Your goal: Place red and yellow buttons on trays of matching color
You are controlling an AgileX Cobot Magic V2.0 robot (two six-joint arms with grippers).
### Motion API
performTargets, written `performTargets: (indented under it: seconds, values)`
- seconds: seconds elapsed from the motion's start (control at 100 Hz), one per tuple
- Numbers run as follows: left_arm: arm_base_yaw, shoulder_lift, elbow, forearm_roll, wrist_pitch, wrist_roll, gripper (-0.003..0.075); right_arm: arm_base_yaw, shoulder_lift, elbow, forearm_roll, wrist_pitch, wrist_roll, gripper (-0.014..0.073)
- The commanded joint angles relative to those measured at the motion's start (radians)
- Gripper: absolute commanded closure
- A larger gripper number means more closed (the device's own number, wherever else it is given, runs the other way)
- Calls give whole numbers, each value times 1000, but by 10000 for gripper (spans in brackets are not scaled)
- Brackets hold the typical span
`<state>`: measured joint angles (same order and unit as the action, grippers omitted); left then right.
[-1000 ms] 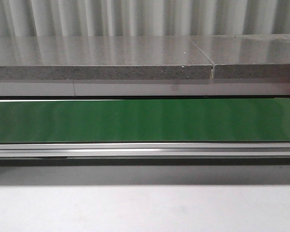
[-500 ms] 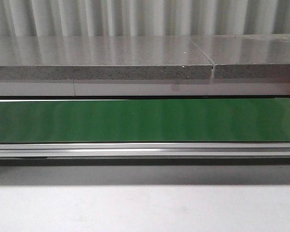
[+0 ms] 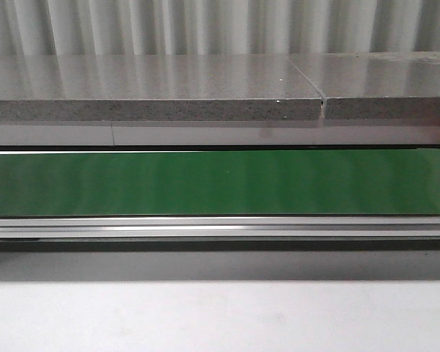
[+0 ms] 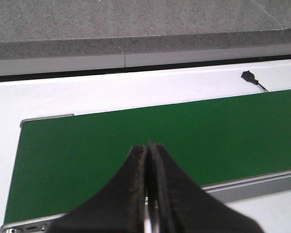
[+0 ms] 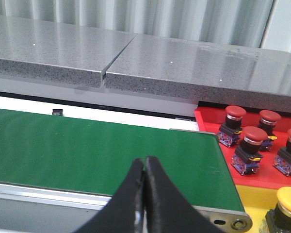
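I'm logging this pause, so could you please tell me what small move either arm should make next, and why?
Probably hold both arms and wait. The green belt carries no button in any view, and both grippers, left and right, are shut and empty above it. The red tray already holds red buttons and a yellow button sits on the yellow tray.

White surface (image 4: 136,92) carries a bare green conveyor belt (image 3: 220,183) with an aluminium rail (image 3: 220,227) along its near edge; a small black connector (image 4: 249,76) lies on the white beside the belt.
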<state>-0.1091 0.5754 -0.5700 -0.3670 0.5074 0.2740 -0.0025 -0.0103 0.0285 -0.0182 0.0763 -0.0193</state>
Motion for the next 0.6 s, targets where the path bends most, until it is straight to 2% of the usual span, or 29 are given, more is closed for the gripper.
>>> performTargets:
  seconds: [0.0, 0.3, 0.59]
  values:
    - [-8, 3, -28, -22, -59, 0, 740, -4, -16, -6, -11, -82, -2, 662]
    - [-8, 3, -28, -22, -59, 0, 740, -4, -16, -6, -11, -82, -2, 662]
    - [-8, 3, -22, -22, -161, 0, 740, -4, -16, -6, -11, -82, -2, 662]
